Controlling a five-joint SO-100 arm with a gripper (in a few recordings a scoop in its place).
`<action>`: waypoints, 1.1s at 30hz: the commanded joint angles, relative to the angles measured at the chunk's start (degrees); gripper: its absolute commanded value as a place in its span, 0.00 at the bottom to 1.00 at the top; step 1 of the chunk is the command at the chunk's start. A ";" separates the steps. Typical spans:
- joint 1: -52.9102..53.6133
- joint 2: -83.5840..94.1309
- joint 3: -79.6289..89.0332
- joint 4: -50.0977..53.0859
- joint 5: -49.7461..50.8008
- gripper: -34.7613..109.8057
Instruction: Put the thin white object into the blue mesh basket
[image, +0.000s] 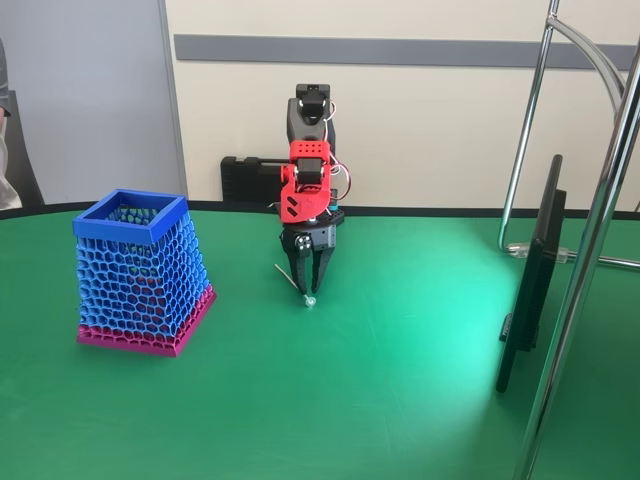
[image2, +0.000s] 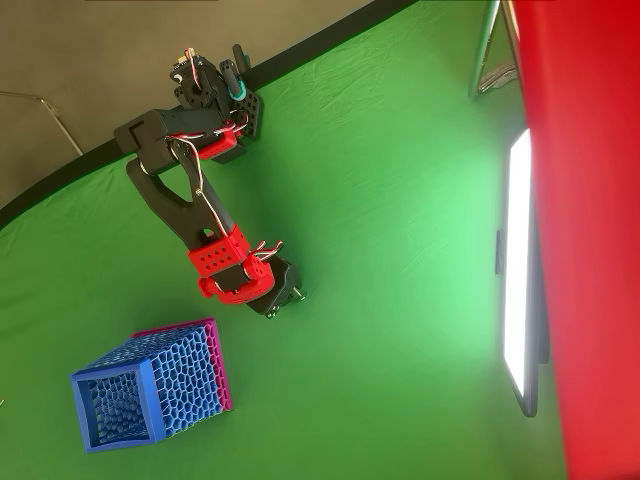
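While the arm folds forward and points straight down at the green table (image: 400, 400), we see our gripper (image: 309, 285) with its jaws partly open around the thin white object (image: 293, 281), whose bead touches the cloth; the blue mesh basket (image: 140, 270) stands well apart to the left in the fixed view

the arm folds forward, hand (image: 309, 288) pointing straight down with fingers slightly parted near the table.

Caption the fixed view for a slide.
Red-and-black gripper closing on thin white stick beside blue honeycomb mesh basket on green table.
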 joint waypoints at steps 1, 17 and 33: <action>0.00 -0.09 -2.55 0.26 -0.09 0.33; 0.62 -4.48 -6.24 0.44 0.00 0.33; 0.88 -9.23 -13.01 5.89 0.26 0.32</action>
